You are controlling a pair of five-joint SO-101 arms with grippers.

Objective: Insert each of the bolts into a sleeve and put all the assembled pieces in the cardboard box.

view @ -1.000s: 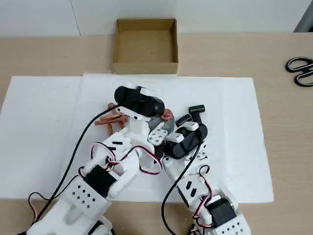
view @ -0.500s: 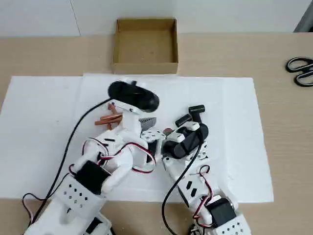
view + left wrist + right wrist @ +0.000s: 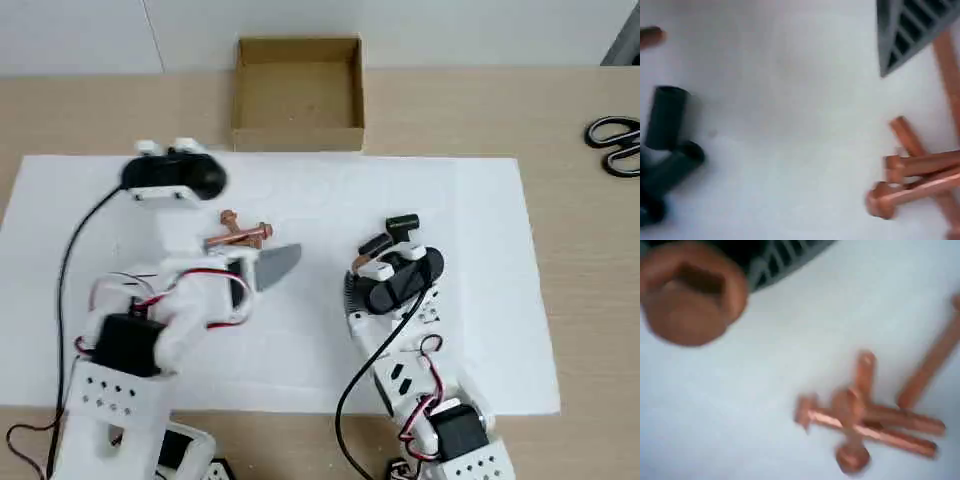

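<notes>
White paper sheet [image 3: 90, 250]: lies flat on the wooden table [image 3: 560, 100] and covers most of the work area. Both arms, the bolts and the sleeves are over it.
Left gripper [image 3: 270, 266]: left of centre, low over the sheet, just right of the bolt pile. Nothing shows in its grip. Can't tell from these views how wide it stands.
Copper bolts [image 3: 240, 237]: loose pile on the sheet, left of centre, shafts crossed over one another. The left gripper is just beside them. They are well apart from the box and from the sleeves.
Cardboard box [image 3: 298, 138]: on bare table just past the sheet's far edge, a little left of centre. Top is open and the bare floor is visible.
Right gripper [image 3: 358, 280]: right of centre over the sheet, facing the bolt pile across a stretch of bare paper. It is clamped on one bolt.
Held bolt [image 3: 690, 295]: its copper head sits tight against the dark ribbed jaw in the right wrist view. Its shaft is hidden.
Black sleeves [image 3: 402, 224]: lying on the sheet just beyond the right gripper, close together. The left wrist view shows at least two, at different angles, and no bolt shows in them.
Scissors [image 3: 614, 148]: on bare table at the far right edge, off the sheet, well apart from everything else.
</notes>
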